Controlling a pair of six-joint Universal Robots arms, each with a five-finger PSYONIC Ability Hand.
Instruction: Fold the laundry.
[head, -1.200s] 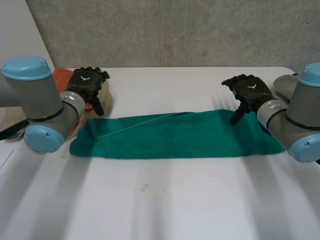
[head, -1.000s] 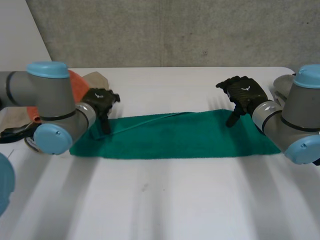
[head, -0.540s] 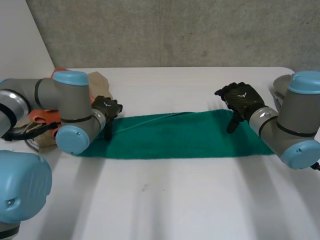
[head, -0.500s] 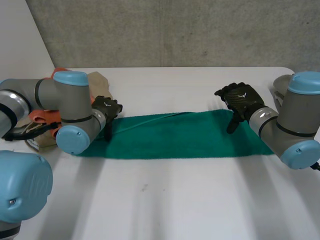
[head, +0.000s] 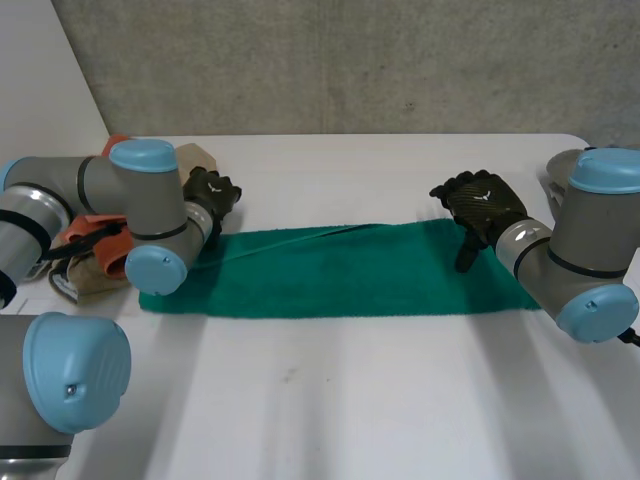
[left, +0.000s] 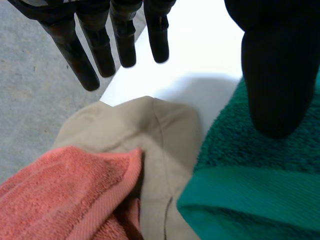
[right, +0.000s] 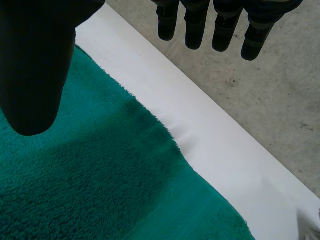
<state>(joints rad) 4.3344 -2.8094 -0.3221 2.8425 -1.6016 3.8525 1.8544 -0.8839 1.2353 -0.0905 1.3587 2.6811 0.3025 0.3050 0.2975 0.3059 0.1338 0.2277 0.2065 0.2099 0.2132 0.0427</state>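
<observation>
A green towel (head: 330, 272) lies folded into a long strip across the middle of the white table (head: 330, 400). My left hand (head: 211, 190) hovers at the towel's far left corner, open. In the left wrist view its straight fingers (left: 122, 40) spread over the table edge, and its thumb (left: 275, 75) hangs above the green towel (left: 250, 200). My right hand (head: 480, 205) is over the towel's far right corner, open. In the right wrist view its thumb (right: 35, 65) is above the green towel (right: 75, 175) and its fingers (right: 215, 25) reach past the table's far edge.
A beige cloth (left: 150, 135) and an orange-red towel (left: 65, 195) lie piled just left of the green towel, the same pile (head: 95, 250) sitting under my left arm. A grey object (head: 560, 165) sits at the table's right edge. A concrete wall stands behind.
My left arm swung inward. Its hand came down to the towel's left end, then drew back a little toward the far corner. My right hand shifted slightly left.
</observation>
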